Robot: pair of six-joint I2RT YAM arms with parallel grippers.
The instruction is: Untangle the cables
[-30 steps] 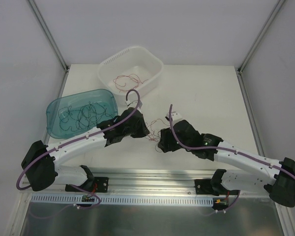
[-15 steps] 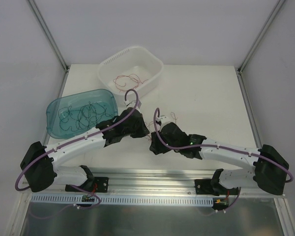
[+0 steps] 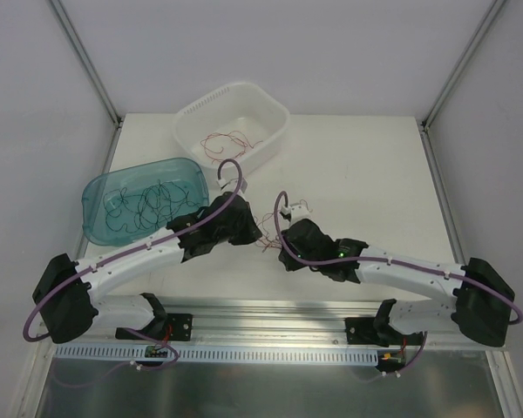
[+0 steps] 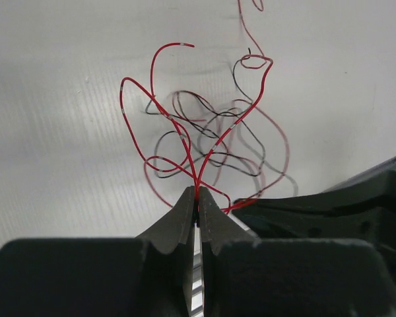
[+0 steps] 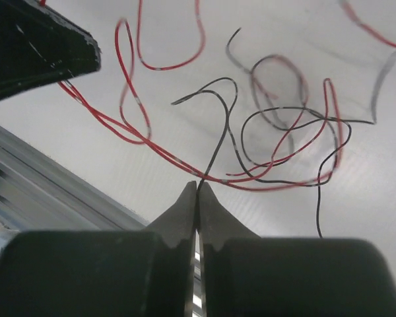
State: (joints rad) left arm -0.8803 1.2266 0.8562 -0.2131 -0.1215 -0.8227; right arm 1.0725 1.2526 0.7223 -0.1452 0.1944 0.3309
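Note:
A small tangle of red and black cables (image 3: 268,245) lies on the white table between my two grippers. In the left wrist view the clump (image 4: 211,142) spreads out just ahead of my left gripper (image 4: 198,193), which is shut on red strands rising from its tips. In the right wrist view my right gripper (image 5: 197,184) is shut on a black cable (image 5: 219,135) that curls up from its tips, with red cables (image 5: 138,135) crossing behind it. Seen from above, the left gripper (image 3: 258,235) and right gripper (image 3: 283,253) sit close together over the clump.
A white basin (image 3: 275,113) at the back holds loose red wires (image 3: 227,141). A teal bin (image 3: 96,187) at the left holds black wires (image 3: 148,207). The metal rail (image 3: 270,305) at the table's near edge runs in front of both grippers.
My right arm has come down over the clump, and its gripper has gone from open to shut on a black cable. The left gripper has stayed shut in place.

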